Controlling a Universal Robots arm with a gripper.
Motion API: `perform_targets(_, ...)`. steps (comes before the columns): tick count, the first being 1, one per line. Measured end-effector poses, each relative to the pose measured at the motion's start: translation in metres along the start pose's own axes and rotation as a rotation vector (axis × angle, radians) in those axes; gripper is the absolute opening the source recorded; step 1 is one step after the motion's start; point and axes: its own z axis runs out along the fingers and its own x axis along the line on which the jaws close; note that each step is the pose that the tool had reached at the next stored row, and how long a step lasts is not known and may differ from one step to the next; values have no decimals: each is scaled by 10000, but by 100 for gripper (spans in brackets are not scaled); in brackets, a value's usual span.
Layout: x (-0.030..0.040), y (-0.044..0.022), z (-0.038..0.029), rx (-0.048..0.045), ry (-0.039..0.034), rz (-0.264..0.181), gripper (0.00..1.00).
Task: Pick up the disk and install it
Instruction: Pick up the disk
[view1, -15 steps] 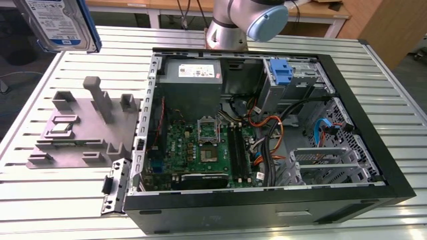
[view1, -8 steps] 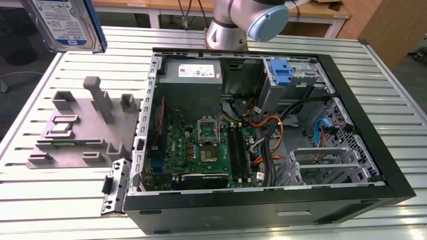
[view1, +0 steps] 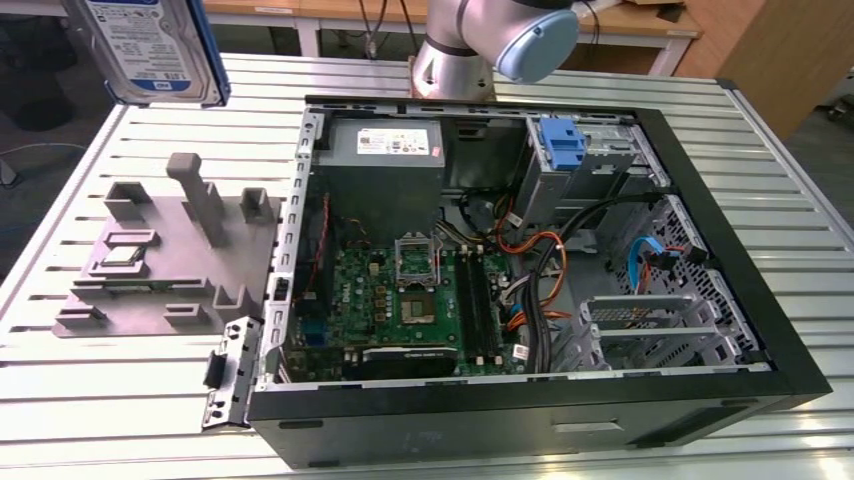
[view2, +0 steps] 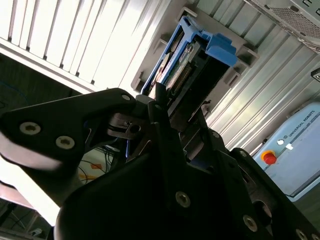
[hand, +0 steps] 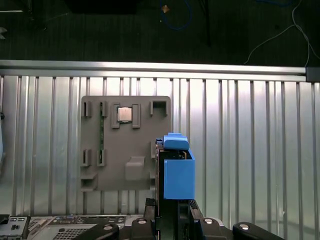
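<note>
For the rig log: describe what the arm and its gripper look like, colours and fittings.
In the exterior view the arm is a smooth silver-grey metal tube with a rounded light-blue cap on its joint. In the second wrist view the gripper is matte black, built of angular plates with rounded corners and fastened by silver screws.

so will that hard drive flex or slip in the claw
Probably stiff and heavy for its size: the hard drive looks like a metal slab, held without sagging. Its blue plastic rails may be slick, so it could slip in the claw.
</note>
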Motion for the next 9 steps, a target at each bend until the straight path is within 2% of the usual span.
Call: perform_targets(9,93,-65,-7,0,0,1,35)
